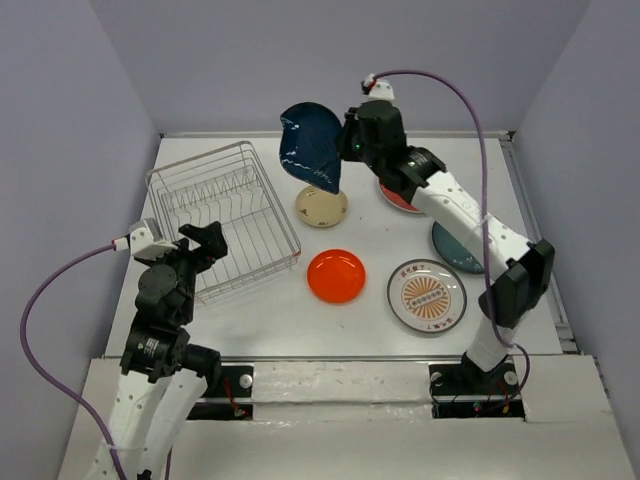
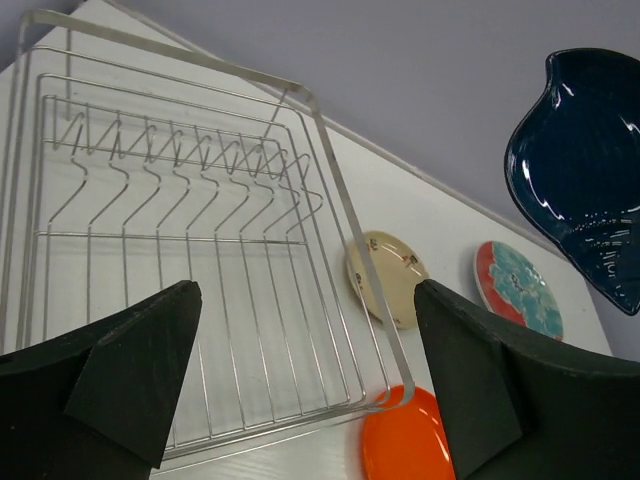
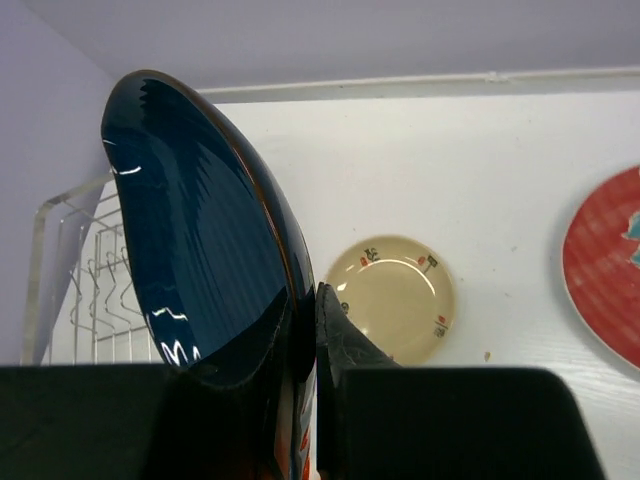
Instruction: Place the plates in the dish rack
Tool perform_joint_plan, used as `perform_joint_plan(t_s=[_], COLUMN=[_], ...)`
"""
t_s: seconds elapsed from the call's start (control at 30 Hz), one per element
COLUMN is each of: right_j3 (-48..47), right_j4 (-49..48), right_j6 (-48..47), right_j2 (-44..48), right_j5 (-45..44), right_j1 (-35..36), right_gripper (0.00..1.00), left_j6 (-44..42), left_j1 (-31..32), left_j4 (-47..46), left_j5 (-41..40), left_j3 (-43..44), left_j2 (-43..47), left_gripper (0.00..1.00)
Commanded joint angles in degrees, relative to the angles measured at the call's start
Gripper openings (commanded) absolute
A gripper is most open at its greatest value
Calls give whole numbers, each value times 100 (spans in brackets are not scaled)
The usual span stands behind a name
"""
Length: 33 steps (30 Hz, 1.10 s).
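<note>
Two wide-apart jaws on the left gripper point(image 1: 200, 238) hover at the lower left, beside the empty dish rack point(image 1: 225, 215). Beyond, at upper centre, the right gripper point(image 1: 343, 148) pinches the rim of the dark blue leaf-shaped plate point(image 1: 312, 148), upright in the air. I would carry it leftward on edge and lower it between two tines point(image 2: 180, 150) before releasing.

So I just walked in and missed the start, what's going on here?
The right pincer is shut on the dark blue leaf-shaped plate, holding it on edge in the air beside the dish rack, which holds no plates yet. The left pincer hovers open at the rack's near side. The cream, orange, emblem, dark teal and floral plates lie flat on the table.
</note>
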State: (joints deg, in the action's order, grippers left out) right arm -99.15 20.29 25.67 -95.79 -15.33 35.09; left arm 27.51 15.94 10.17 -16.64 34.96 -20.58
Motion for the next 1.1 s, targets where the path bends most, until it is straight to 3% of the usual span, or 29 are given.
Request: perform_joint_plan(t_s=[0.0,0.17,0.3,0.43,0.63,1.07], right_j3=[-1911,-4421,-5612,-5010,-5571,-5518], right_j4=[342,633,416,-1013,-2581,-3005], right_j6=[-307,-956,-1554,-2399,-3946,-3956], right_j2=[-1086,-2896,-3769,-3850,-4685,-5222], right_j5=[-1629,-2621,-3430,-3923,-4530,-4575], right_j1=[647,1297,1553,1737,2037,2037], right_gripper=[7,7,7,7,7,7], left_j6=[501,773,327,27,44,194], left_j1=[-30,84,190,339,471,497], left_j4=[178,274,353,337,310,345], left_j5=[-1269,-1263,-771,-700,-682,-805], left_j3=[283,362,634,697,670,679], left_j2=[-60,36,142,142,168,177], left_gripper=[99,99,99,99,99,99])
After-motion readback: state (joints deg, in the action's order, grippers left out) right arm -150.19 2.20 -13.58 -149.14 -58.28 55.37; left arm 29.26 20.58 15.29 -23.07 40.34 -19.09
